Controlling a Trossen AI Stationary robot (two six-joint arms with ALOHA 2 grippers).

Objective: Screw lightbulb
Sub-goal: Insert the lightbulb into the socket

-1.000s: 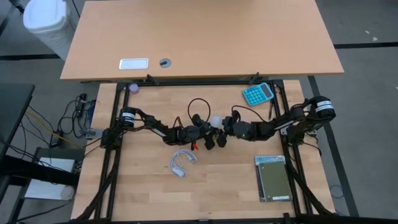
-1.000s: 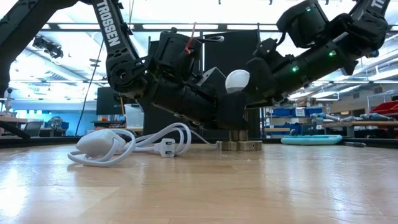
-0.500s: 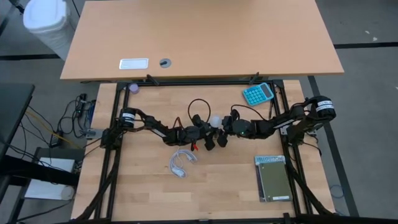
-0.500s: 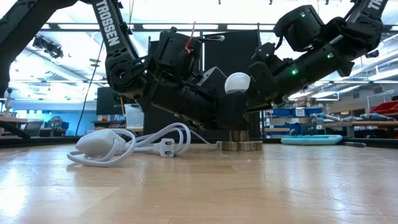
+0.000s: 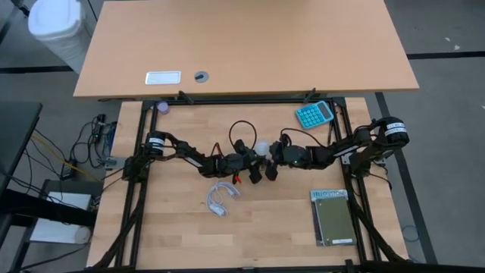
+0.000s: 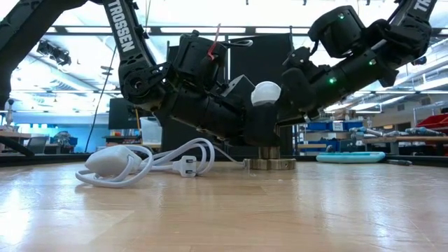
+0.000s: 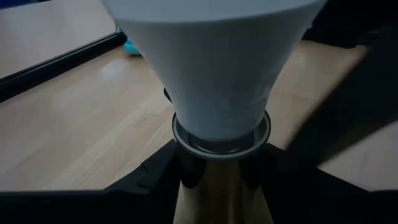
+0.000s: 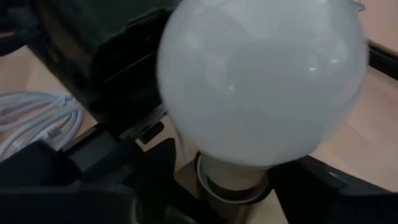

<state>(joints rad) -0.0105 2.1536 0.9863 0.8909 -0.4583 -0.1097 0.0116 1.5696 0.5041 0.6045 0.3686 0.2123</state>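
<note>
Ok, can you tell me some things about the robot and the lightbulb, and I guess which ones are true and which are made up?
1. The lightbulb stands upright between the two arms. True.
2. The teal calculator lies under the bulb. False: it lies apart, towards the far right of the table.
3. A coiled white cable lies on the table. True.
4. The left gripper is far away from the bulb. False: it is low down at the bulb's base.
5. The bulb is red. False: it is white.

Even overhead light on the table [image 5: 250,220]; bright ceiling glare at twelve o'clock in the low view silhouettes the arms. Both wrist views blur the lightbulb [image 8: 261,87].
</note>
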